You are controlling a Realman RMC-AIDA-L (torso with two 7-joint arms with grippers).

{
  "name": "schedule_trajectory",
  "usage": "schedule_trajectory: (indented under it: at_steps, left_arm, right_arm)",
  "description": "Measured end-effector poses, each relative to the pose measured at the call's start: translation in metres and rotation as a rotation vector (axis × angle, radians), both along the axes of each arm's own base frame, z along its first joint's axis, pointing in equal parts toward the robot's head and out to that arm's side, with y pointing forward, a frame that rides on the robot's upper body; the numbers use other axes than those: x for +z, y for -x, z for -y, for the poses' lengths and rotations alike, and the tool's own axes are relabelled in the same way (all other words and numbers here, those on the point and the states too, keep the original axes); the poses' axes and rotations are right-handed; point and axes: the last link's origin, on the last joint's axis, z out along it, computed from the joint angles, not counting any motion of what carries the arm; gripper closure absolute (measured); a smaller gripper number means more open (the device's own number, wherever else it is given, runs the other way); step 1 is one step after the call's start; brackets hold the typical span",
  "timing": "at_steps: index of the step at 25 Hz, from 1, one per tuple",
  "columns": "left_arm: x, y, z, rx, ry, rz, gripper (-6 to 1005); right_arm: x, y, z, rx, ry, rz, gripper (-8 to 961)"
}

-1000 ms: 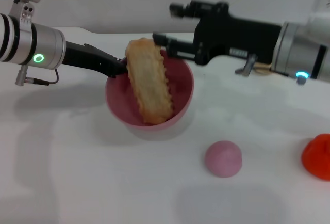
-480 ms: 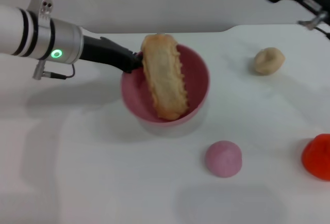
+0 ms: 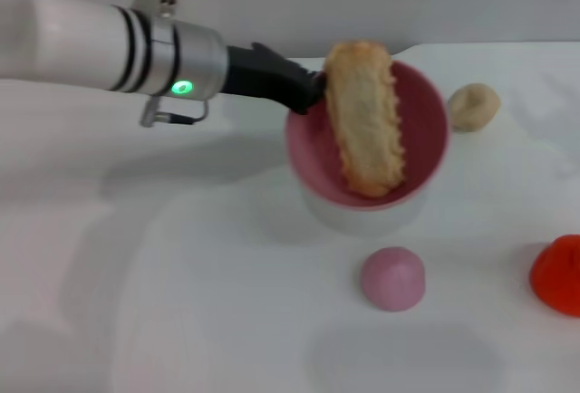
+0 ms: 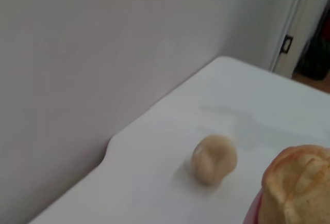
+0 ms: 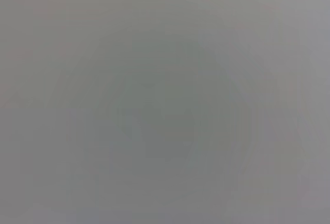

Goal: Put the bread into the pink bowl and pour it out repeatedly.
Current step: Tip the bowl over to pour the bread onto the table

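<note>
The bread sits tilted in the bowl, upper centre-right of the head view, its top end poking over the far rim and its lower end down near the front wall. The bowl looks lifted and tipped toward the camera, with a shadow under it. The left gripper reaches in from the upper left and is clamped on the bowl's left rim. The right gripper isn't visible in any view; its wrist cam only gives flat grey.

Just right of the bowl there's a beige lump, close to it but not touching. A pink bun sits below the bowl, and a red thing is cut off at the right edge. The table is plain white, backed by a pale wall. The left wrist view also catches a doorway at the far right.
</note>
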Motion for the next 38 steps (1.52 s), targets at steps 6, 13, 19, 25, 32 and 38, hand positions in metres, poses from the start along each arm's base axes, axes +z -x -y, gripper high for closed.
schedule_trajectory:
  at_steps: [6,13,19,25,32,38]
  left_arm:
    - [-0.020,-0.023,-0.001,-0.068,-0.062,0.026,931]
    - [-0.032,-0.046,-0.001,-0.125,-0.165,0.093,931]
    - [-0.040,-0.051,-0.001,-0.136,-0.259,0.098,931]
    - [-0.054,-0.060,0.005,-0.201,-0.335,0.064,931]
    - [-0.066,-0.068,0.013,-0.337,-0.443,-0.004,930]
    - [-0.071,-0.070,0.018,-0.453,-0.494,-0.078,930]
  right_arm:
    - [0.031,-0.035,0.017,-0.068,-0.121,-0.050,281]
    - [0.055,-0.062,0.043,-0.113,-0.240,-0.092,281]
    - [0.069,-0.082,0.069,-0.154,-0.319,-0.094,282]
    - [0.069,-0.093,0.080,-0.181,-0.338,-0.116,282]
    - [0.070,-0.091,0.085,-0.153,-0.348,-0.115,282]
    - [0.071,-0.090,0.088,-0.139,-0.357,-0.119,281]
